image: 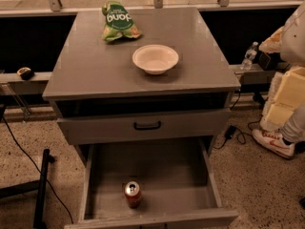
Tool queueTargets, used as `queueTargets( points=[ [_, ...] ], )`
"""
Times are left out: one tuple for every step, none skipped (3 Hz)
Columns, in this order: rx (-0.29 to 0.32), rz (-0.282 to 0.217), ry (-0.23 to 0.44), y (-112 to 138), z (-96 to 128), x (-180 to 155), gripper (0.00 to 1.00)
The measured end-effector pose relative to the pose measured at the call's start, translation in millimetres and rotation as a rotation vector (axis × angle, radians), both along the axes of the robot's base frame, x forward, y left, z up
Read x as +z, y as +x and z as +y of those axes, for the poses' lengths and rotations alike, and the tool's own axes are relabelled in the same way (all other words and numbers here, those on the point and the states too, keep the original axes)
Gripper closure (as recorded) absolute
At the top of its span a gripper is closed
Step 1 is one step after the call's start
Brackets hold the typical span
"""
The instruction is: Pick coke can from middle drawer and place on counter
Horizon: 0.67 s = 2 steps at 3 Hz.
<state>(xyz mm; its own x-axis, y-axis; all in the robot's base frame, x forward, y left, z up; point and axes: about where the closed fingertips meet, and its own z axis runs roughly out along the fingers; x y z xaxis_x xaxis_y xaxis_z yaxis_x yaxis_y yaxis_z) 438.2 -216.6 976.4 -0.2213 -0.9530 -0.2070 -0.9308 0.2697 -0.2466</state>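
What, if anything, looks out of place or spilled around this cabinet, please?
Nothing looks spilled or damaged. The coke can stands upright in the open middle drawer; the white bowl sits upright on the counter. Only the green chip bag lies crumpled. The gripper is in view at the right edge.

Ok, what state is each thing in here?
Middle drawer: pulled open.
Coke can: upright, inside it near the front.
Drawer above: shut.
Bowl: upright, empty, on the counter.
Chip bag: lying on the counter.
Claw: open, at the right edge of the view.
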Motion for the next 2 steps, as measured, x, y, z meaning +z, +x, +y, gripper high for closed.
queueTargets(
  points=[
    [0.0,0.0,0.0,0.0,0.0,-0.1,0.0],
    [0.023,-0.007,0.047,1.3,13.1,-27.5,0.0]
  ],
)
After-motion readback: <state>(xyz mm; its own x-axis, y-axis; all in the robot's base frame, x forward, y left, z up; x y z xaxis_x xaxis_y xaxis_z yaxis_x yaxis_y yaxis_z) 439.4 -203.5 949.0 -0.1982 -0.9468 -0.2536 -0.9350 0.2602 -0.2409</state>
